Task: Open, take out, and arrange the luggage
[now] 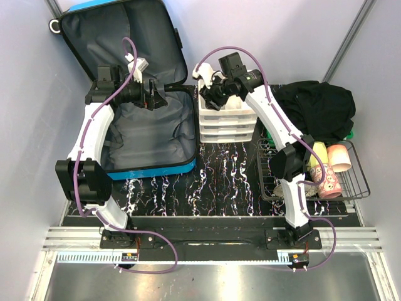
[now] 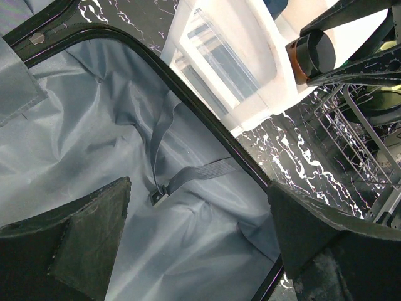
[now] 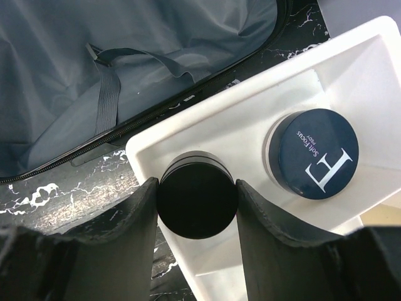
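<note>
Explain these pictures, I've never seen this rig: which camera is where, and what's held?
Two robot arms stand at a table's near edge. One picture looks down from above; the others come from each wrist. An open suitcase lies left, a white organiser middle, a wire basket right. The left gripper hangs open over the suitcase lining, empty. The right gripper is opening around a black jar over the organiser's top tray, beside a navy-lidded jar.

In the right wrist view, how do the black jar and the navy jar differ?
The black jar has a plain lid; the navy jar bears a white F and lettering. The black jar is between the right tool's opening fingers; the navy jar sits free in the white tray. Both are round with dark lids.
</note>
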Controlling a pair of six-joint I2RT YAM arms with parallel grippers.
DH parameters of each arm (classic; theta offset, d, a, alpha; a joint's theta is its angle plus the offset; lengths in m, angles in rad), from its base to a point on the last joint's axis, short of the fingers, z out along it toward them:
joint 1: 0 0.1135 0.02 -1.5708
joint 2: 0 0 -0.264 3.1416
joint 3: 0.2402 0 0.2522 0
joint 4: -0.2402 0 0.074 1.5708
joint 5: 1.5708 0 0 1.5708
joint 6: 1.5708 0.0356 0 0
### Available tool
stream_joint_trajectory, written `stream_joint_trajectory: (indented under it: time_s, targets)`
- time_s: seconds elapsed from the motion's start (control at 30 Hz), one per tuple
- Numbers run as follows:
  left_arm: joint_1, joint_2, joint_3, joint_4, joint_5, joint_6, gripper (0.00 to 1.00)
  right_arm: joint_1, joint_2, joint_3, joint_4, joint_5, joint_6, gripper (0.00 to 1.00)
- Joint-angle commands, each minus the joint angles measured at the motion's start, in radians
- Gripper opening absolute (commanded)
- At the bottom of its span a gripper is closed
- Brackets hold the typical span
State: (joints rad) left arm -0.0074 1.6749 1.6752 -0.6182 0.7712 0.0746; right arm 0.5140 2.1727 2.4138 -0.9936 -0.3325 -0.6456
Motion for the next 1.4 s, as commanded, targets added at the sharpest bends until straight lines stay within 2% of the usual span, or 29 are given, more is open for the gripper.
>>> stream_joint_trajectory:
  time_s: [0.0,0.2,0.23,0.47,0.63,0.87,0.97,1.1,1.23,1.37]
  targets:
    - [0.006,-0.034,0.004,0.034,0.028,0.017,0.94,-0.005,-0.010,0.038,-0.014,0.012,0.021,0.56]
    - [0.006,-0.029,0.008,0.023,0.028,0.027,0.95,-0.005,-0.022,0.034,-0.001,0.013,0.032,0.73]
    - [0.006,-0.027,0.011,0.020,0.028,0.030,0.95,-0.005,-0.024,0.034,0.001,0.016,0.034,0.79]
    - [0.006,-0.018,0.058,-0.029,-0.016,0.073,0.97,-0.005,-0.079,0.013,0.055,-0.020,0.054,0.87]
    - [0.006,-0.004,0.130,-0.074,-0.065,0.103,0.99,-0.006,-0.142,-0.062,0.162,-0.036,0.078,0.91]
    - [0.006,0.060,0.320,-0.242,-0.180,0.119,0.99,-0.081,-0.283,-0.197,0.361,-0.053,0.217,0.98]
    - [0.006,0.089,0.444,-0.329,-0.239,0.126,0.99,-0.136,-0.359,-0.281,0.455,-0.092,0.320,0.98]
    - [0.006,0.097,0.520,-0.397,-0.329,0.113,0.99,-0.251,-0.488,-0.497,0.619,-0.126,0.446,1.00]
    - [0.006,0.083,0.532,-0.416,-0.366,0.074,0.99,-0.313,-0.664,-0.685,0.696,-0.106,0.489,1.00]
    - [0.006,0.063,0.459,-0.436,-0.363,0.048,0.99,-0.364,-0.784,-0.833,0.699,-0.060,0.511,1.00]
